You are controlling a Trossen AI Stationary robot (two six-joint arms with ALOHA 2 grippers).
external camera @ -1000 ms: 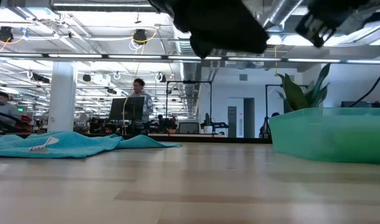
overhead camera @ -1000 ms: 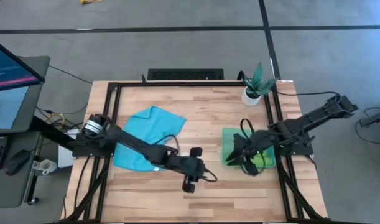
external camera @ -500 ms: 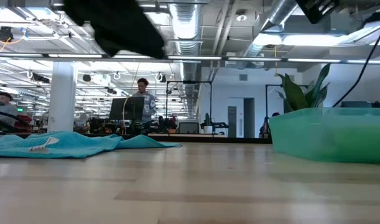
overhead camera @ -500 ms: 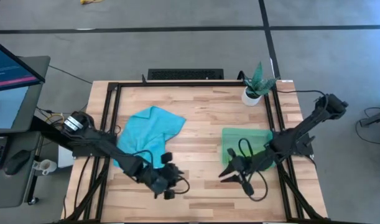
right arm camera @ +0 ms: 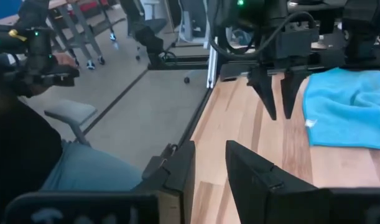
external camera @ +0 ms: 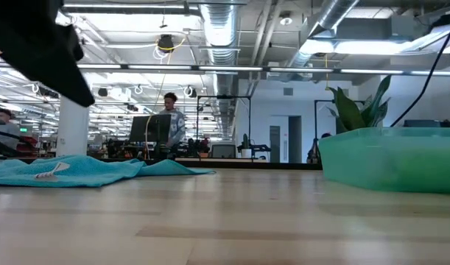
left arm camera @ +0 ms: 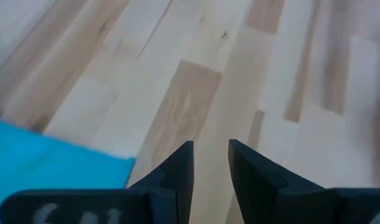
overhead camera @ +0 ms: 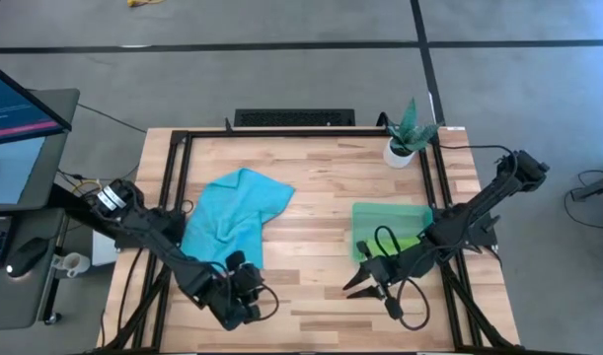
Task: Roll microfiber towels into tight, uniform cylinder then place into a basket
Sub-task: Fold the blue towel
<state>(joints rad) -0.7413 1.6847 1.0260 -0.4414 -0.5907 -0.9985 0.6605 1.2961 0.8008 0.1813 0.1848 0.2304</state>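
Observation:
The turquoise towel (overhead camera: 232, 219) lies spread and rumpled on the table's left half, also seen in the low view (external camera: 85, 170). The green basket (overhead camera: 375, 219) stands at the right, and the lime green towel (overhead camera: 410, 241) lies inside it, partly behind my right arm. My left gripper (overhead camera: 247, 281) hovers just off the turquoise towel's near corner (left arm camera: 46, 158), fingers a little apart with nothing between them (left arm camera: 210, 149). My right gripper (overhead camera: 352, 286) hangs in front of the basket's near left corner, narrowly open and empty (right arm camera: 208, 149).
A small white pot with a plant (overhead camera: 402, 146) stands at the far right corner. A black frame (overhead camera: 183, 177) runs along the table's edges. Bare wood (overhead camera: 311, 197) lies between towel and basket. A seated person (right arm camera: 28, 149) shows beyond the table's near edge.
My left gripper has swung from the table's near middle toward the left edge, rolling as it went, and now hangs by the turquoise towel's near corner. My right gripper has drawn off the basket toward the near edge and the left, leaving the lime towel in view.

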